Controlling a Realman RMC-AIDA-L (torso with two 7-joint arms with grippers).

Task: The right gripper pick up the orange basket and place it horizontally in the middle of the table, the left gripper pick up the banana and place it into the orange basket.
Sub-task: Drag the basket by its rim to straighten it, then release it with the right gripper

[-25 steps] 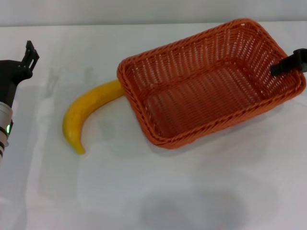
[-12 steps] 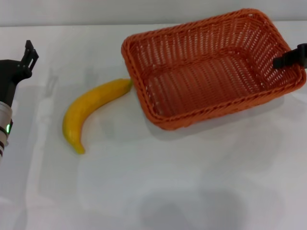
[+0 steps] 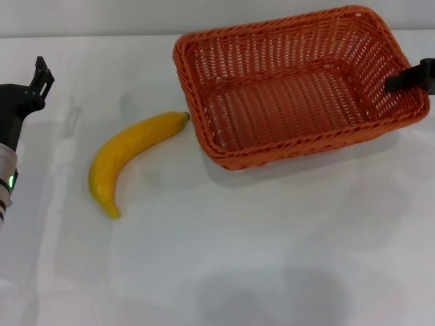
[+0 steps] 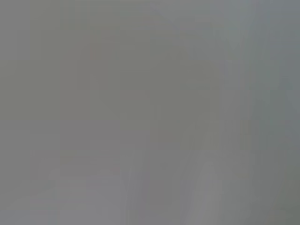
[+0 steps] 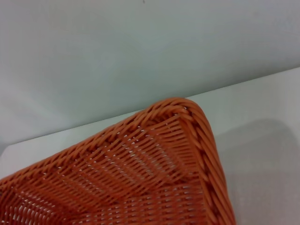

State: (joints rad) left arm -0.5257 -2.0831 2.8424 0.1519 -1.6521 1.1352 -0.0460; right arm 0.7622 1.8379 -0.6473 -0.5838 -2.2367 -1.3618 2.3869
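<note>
Swung off the curved yellow banana (image 3: 126, 153) toward the white table's (image 3: 272, 258) far right corner, the orange woven wicker basket (image 3: 299, 88) hangs clamped at its right rim by the right gripper (image 3: 401, 80), where that narrow pinch could slip; the left gripper (image 3: 34, 85), jaw state unreadable, waits at the left edge.

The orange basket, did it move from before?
Yes. The orange basket swung off the banana, which stayed put; its stem is now uncovered. The right end effector is at its rim.
</note>
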